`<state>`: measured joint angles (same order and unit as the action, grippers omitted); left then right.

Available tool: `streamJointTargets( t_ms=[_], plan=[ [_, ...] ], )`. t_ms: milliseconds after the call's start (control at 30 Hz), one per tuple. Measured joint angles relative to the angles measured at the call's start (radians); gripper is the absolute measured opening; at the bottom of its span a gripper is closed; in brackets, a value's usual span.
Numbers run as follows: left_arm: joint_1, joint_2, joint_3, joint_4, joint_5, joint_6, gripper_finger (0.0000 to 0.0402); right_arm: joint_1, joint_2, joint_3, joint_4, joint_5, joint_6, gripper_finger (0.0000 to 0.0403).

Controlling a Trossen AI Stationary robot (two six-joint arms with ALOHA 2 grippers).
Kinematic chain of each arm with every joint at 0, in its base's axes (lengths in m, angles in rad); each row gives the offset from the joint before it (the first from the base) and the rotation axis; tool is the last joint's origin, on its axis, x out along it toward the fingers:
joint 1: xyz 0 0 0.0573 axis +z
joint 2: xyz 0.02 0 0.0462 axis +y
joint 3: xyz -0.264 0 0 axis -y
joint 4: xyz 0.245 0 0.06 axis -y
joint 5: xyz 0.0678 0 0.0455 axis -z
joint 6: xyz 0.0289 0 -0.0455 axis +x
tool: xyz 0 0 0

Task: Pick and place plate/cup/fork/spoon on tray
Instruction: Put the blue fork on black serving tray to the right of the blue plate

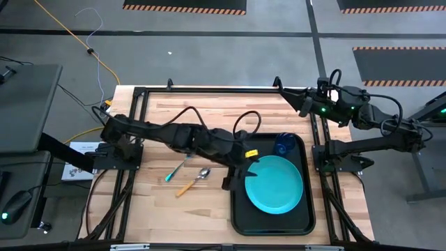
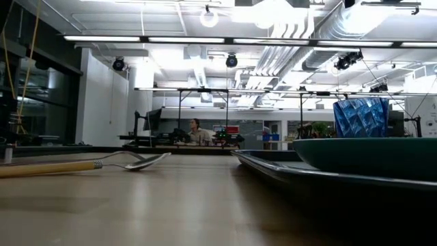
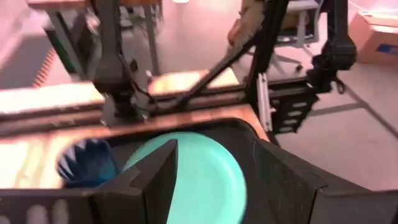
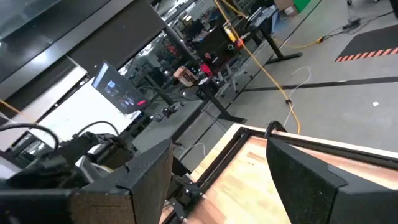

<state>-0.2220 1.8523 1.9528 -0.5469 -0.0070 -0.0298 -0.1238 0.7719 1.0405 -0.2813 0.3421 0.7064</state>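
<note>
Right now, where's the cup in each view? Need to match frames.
High view: the cup stands in the tray's far corner, just beyond the plate.
Low view: at right, its top shows above the plate's rim.
Left wrist view: at lower left, beside the plate.
Right wrist view: not in it.
Shared landmark: the turquoise plate, next to the cup in all three views.

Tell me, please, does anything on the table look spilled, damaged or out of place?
Nothing stands out. The plate and cup sit upright on the tray; the fork and spoon lie on the table beside it, not yet placed.
</note>
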Motion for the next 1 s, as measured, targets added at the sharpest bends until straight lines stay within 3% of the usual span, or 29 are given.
streamJointTargets(
  t_ms=[133,300,500,667,900,1000],
  plan=[
    [0.014,0.000,-0.031,0.068,0.052,-0.045,0.0202,0.000,0.000,0.000,-0.002,-0.037,0.000,0.0252],
    [0.012,-0.056,-0.181,0.270,0.054,-0.100,0.0202,0.000,0.000,0.000,-0.016,-0.081,0.000,0.0252],
    [0.030,-0.253,-0.489,0.558,0.036,-0.189,0.0202,0.000,0.000,0.000,-0.029,-0.094,0.011,0.0252],
    [0.051,-0.437,-0.770,0.845,-0.041,-0.270,0.0202,0.000,0.001,0.000,-0.044,-0.099,0.009,0.0252],
    [0.058,-0.644,-1.022,0.897,-0.114,-0.318,0.0202,0.000,0.001,0.000,-0.081,-0.099,0.004,0.0252],
    [0.057,-0.708,-1.066,0.808,-0.113,-0.320,0.0202,0.000,0.001,0.000,-0.085,-0.099,0.010,0.0252]
  ],
)
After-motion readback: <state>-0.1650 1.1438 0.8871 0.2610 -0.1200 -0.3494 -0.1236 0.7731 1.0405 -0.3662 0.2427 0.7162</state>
